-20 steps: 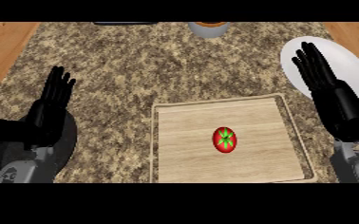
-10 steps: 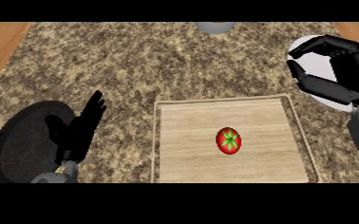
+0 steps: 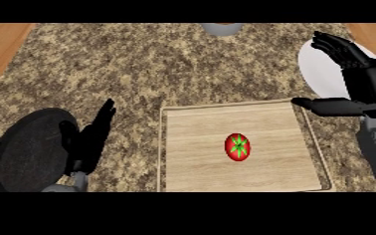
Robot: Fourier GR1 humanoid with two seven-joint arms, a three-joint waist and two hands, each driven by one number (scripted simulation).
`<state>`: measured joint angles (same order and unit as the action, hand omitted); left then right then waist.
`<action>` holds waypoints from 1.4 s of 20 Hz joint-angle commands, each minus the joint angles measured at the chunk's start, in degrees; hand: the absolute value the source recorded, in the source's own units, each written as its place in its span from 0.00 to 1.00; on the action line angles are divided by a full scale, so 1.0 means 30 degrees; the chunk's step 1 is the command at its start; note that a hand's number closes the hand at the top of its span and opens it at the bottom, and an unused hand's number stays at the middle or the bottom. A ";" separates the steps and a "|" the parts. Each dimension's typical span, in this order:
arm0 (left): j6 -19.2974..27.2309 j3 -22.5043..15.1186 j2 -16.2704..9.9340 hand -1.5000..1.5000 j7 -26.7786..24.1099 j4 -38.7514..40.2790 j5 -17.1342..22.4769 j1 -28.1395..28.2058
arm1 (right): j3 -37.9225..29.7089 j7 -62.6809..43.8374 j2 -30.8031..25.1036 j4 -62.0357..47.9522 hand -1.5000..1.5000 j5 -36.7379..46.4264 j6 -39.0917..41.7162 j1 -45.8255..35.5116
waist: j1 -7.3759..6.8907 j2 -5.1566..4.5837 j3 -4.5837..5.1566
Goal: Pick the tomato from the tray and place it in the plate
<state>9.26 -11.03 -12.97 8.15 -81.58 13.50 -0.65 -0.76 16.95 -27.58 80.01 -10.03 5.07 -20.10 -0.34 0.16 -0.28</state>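
Right hand [image 3: 351, 74] has shifted since half a second ago: fingers spread over the white plate [image 3: 317, 74], thumb now reaching over the tray [image 3: 220, 112] corner, holding nothing. Left hand [image 3: 92, 139] open, held above bench [image 3: 147, 64]. Tomato [image 3: 237, 147] unmoved, mid-tray.

Pale wood with fine straight grain across the tray [image 3: 198, 154], matt, smooth, with a thin raised rim of the same wood, just beside the right hand [image 3: 354, 74] at its thumb. Glossy red skin on the tomato [image 3: 237, 147], with a flat green star of leaf on top. Speckled brown and cream stone on the counter [image 3: 132, 69], rough-looking, dull, under and around the left hand [image 3: 92, 139]. Smooth plain white on the plate [image 3: 317, 72], behind the right hand. Matt black on both hands, like hard plastic.
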 commanded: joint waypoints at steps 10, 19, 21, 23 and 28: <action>-0.0124 -0.0540 0.0654 0.50 0.0386 -0.0158 -0.0224 0.1078 | 0.3852 -0.5763 -0.5161 0.4111 0.00 0.3454 0.5634 -0.0767 | 0.0077 0.0011 0.0125; -0.0495 0.0692 -0.0342 0.50 0.3443 -0.2238 0.0332 -0.0091 | 0.6858 -1.1051 -0.1868 0.7269 0.00 0.6979 0.4792 -0.0619 | -0.0056 -0.0025 0.0094; -0.0178 -0.0045 0.0747 0.50 0.1323 -0.0946 -0.0706 0.1033 | 0.7193 -1.2326 -0.1570 0.8908 0.00 0.7924 0.4691 0.0555 | 0.0090 -0.0015 0.0100; -0.0489 0.0079 0.0967 0.50 0.0740 -0.0504 -0.0601 0.1271 | 0.7931 -1.2026 -0.0897 0.8581 0.00 0.9543 0.4090 0.1214 | 0.0079 -0.0033 0.0098; -0.1046 0.0588 0.0576 0.50 0.1269 -0.0441 -0.0768 0.0806 | 0.8469 -1.2779 0.0548 0.7414 0.00 1.0366 0.5450 0.0611 | 0.0019 -0.0057 0.0098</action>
<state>7.77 -9.56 -11.08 11.31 -84.19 11.29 0.97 22.72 -19.92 -29.85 104.66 17.81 20.02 -17.19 -0.12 0.23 -0.18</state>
